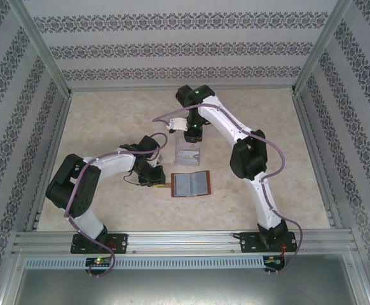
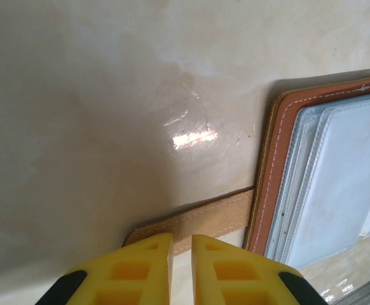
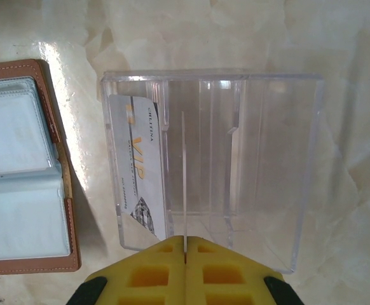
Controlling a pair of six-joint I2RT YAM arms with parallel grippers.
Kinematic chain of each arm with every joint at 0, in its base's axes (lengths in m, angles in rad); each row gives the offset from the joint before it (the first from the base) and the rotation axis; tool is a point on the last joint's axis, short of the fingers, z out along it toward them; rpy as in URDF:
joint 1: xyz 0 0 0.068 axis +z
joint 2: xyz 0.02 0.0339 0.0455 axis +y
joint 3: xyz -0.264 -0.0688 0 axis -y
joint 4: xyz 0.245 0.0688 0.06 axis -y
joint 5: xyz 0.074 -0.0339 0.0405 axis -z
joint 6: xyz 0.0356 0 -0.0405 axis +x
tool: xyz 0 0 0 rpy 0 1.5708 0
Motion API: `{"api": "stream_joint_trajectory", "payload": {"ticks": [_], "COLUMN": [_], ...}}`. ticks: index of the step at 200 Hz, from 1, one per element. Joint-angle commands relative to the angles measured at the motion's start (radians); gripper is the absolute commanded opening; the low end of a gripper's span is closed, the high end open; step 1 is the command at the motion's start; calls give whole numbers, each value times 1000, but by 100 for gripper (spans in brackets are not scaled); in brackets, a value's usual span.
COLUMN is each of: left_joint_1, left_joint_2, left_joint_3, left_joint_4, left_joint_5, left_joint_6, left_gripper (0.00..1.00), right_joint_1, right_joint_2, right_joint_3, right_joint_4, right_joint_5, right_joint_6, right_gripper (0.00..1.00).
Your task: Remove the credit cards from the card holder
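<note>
The card holder (image 1: 191,184) lies open on the table, reddish-brown cover (image 2: 280,159) down and bluish-grey sleeves (image 3: 13,190) up. Its tan tab strap (image 2: 217,216) sticks out to the left. My left gripper (image 2: 180,240) has its tips down on that strap, jaws a thin slit apart with nothing between them. My right gripper (image 3: 185,240) is shut on a credit card (image 3: 184,178), seen edge-on as a thin line standing inside the clear tray (image 3: 274,159). Another pale card with gold VIP print (image 3: 137,171) leans in the tray's front slot.
The clear tray (image 1: 188,154) stands just behind the holder, under the right gripper (image 1: 192,141). The left gripper (image 1: 154,180) sits at the holder's left edge. Metal frame rails and patterned walls bound the pale marbled table (image 1: 109,121).
</note>
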Motion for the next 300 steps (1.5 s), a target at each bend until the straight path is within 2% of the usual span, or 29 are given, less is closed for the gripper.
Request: {"api": "stream_joint_trajectory", "payload": {"ticks": [1,146,226,246,300], "left_joint_1": [11,10,11,10,11], "left_joint_2": [14,25,27,23,14], "left_joint_3": [22,23,23,20,25], "left_joint_4": [-42,-42,-42,-40,-39], "left_joint_5": [-12,-9,-6,-8,-8], "left_joint_6": [23,25,27,26,23], "left_gripper": [15,15,15,15,15], "right_joint_1": [-9,4,5,4,0], "right_joint_2": [29,115,150,144,98], "right_joint_3": [35,77,107,108,113], "right_joint_4": [-36,-90,-109,-109,-98], "right_joint_5": [-34,-100,-108,-96,-55], "right_joint_6": [-21,-45,-36,-34,-20], "right_gripper": [0,0,9,13,17]}}
